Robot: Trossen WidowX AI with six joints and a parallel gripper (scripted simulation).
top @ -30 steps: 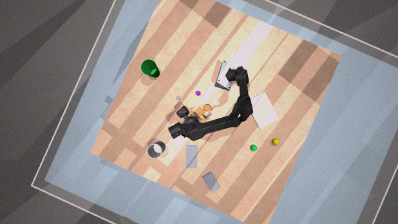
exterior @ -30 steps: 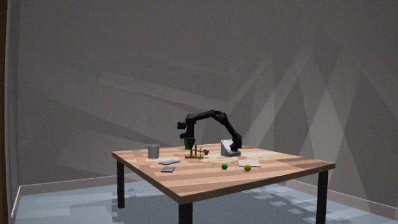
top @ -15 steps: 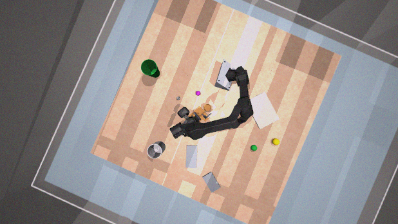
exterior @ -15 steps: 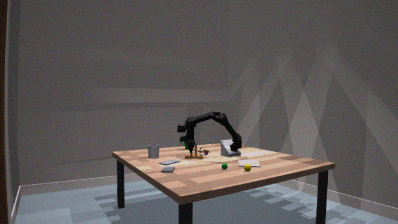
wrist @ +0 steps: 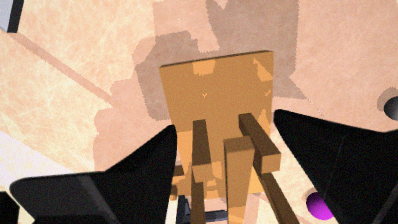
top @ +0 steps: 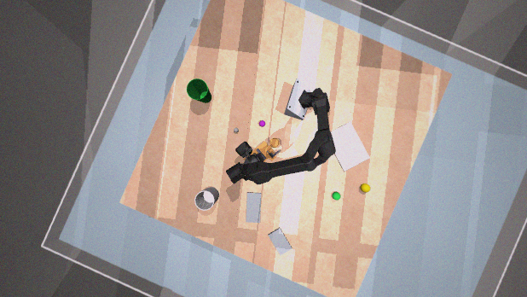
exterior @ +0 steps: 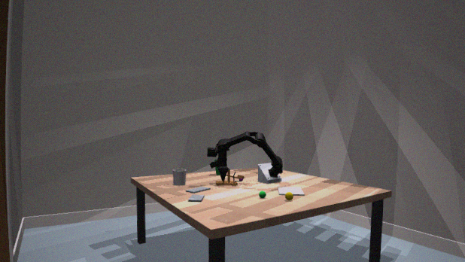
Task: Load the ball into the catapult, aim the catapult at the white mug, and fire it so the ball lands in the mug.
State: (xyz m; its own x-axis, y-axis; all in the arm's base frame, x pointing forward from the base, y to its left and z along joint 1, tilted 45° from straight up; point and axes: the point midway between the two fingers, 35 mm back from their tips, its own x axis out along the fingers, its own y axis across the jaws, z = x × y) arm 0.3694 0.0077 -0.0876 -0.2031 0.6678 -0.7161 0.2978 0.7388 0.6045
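Observation:
The orange-brown wooden catapult (top: 263,149) (exterior: 226,183) (wrist: 217,90) stands on the table. Its base and upright posts show in the wrist view; its cup lies outside that view, and whether a ball is in it I cannot tell. My gripper (wrist: 224,123) (exterior: 223,181) points down over the catapult and is open, one finger on each side of it, with visible gaps to the base. The mug (top: 206,200) (exterior: 179,177), greyish white, stands upright near the table's edge. A magenta ball (top: 262,123) (wrist: 319,206) and a small grey-white ball (top: 236,130) (wrist: 392,108) lie beside the catapult.
A green cup (top: 198,90) stands at the upper left in the top view. A grey wedge-shaped stand (top: 296,104) is by the arm's base. Green (top: 336,195) and yellow (top: 365,188) balls, a white sheet (top: 351,147) and two grey slabs (top: 253,207) (top: 280,241) lie around.

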